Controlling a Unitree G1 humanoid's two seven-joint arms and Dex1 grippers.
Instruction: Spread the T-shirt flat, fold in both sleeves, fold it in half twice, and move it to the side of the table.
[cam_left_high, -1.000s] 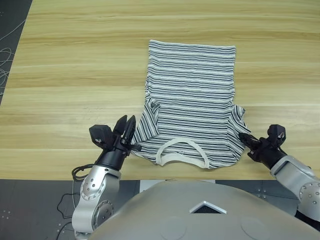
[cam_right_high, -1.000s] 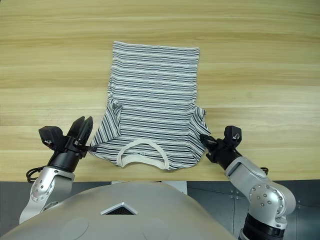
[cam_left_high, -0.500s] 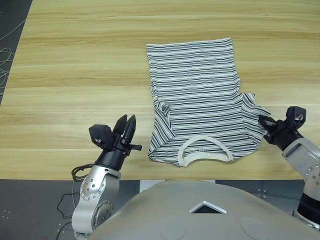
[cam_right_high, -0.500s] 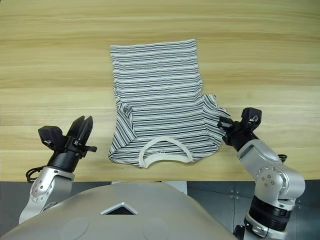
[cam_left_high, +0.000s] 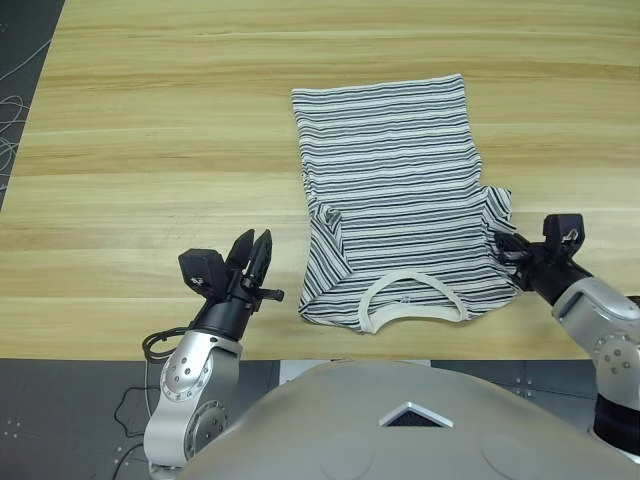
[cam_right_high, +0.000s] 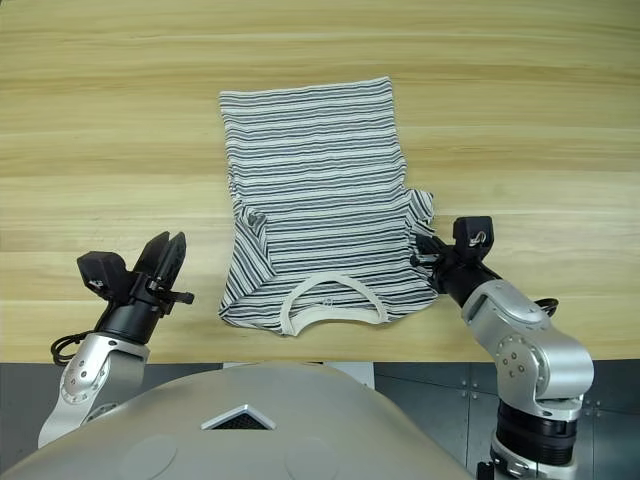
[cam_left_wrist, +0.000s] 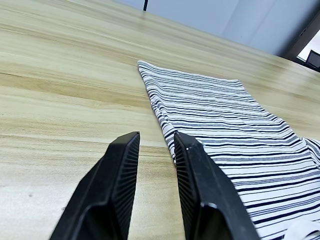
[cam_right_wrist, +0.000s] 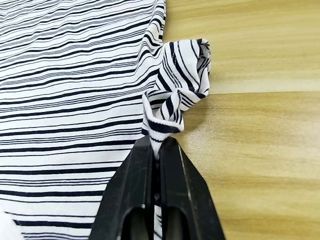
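T-shirt (cam_left_high: 395, 190), black-and-white striped, lies on the desk (cam_left_high: 150, 120) a bit right of centre, white collar (cam_left_high: 413, 300) toward the robot and close to the near edge, hem at the far side. Body mostly flat but skewed, not squared to the desk edge. Left side shows a small crumpled fold near the shoulder, probably the left sleeve already turned in, can't confirm. Right sleeve (cam_right_wrist: 177, 95) is bunched and twisted up off the wood at the shirt's right edge. Right pincer (cam_right_wrist: 160, 145) is clamped on that sleeve's cuff, fingers together with striped cloth pinched between them, low over the desk just beside the shirt; the hold looks meant for carrying the sleeve inward over the body. Left pincer (cam_left_high: 255, 250) sits near the front edge just beside the shirt's left shoulder, not touching cloth, fingers slightly apart and empty, likely parked ready to pin or take the left side. Judged stage: sleeve folding, halves not yet done.
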